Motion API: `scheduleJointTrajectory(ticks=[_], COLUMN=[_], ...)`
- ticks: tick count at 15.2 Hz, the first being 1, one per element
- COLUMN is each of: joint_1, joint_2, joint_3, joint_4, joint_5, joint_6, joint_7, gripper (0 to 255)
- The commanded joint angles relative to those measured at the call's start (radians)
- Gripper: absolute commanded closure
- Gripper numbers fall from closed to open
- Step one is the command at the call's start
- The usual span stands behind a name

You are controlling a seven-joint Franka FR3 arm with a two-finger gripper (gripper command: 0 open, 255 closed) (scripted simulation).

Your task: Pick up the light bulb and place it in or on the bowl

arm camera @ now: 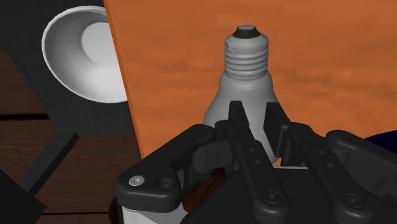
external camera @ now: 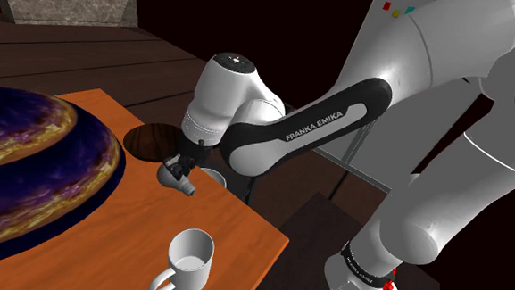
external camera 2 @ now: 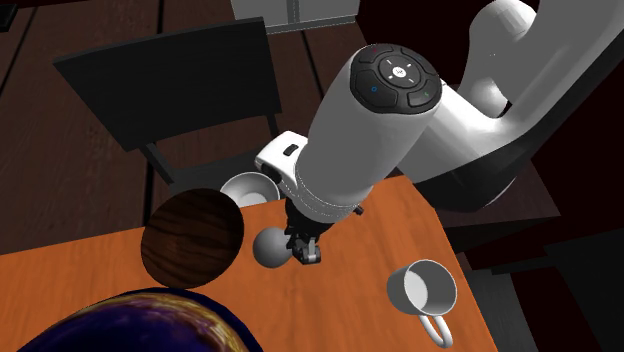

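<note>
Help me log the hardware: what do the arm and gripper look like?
The white, rounded Franka arm has dark joints; one black forearm section carries white FRANKA EMIKA lettering. A round dark cap with button markings tops one joint. The all-black gripper has two slim fingers on a blocky, bolted body.

colours on the orange table [external camera: 232,217]
pale grey light bulb [arm camera: 245,89] with a darker tip, all-black gripper [arm camera: 256,111], white mug [external camera: 191,259], dark brown wood-grain bowl [external camera 2: 192,240], and a dome [external camera: 33,158] swirled purple and gold (marbled like a galaxy).
</note>
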Motion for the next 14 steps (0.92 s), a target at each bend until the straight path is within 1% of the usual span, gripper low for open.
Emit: scheduleJointTrajectory(ticks=[1, 3, 4, 7, 8, 9, 11, 14], joint_1=[0.0, 0.001, -0.002, 0.005, 0.003, 0.003, 0.016, 0.01], joint_2=[0.003, -0.004, 0.011, -0.019, -0.013, -0.013, 0.0, 0.038], joint_3=[-0.001, -0.003, 0.001, -0.005, -0.004, -0.004, -0.003, 0.002], joint_4=[-0.008, -0.008, 0.0, 0.016, 0.011, 0.011, 0.038, 0.031], joint_5=[0.003, 0.009, -0.005, 0.025, 0.017, 0.017, 0.072, 0.042], joint_6=[-0.002, -0.007, -0.003, -0.045, -0.031, -0.031, -0.159, -0.119], joint_7=[-0.002, -0.008, 0.005, -0.02, -0.014, -0.014, -0.02, 0.002], gripper=[255, 255, 255, 255, 255, 0, 0, 0])
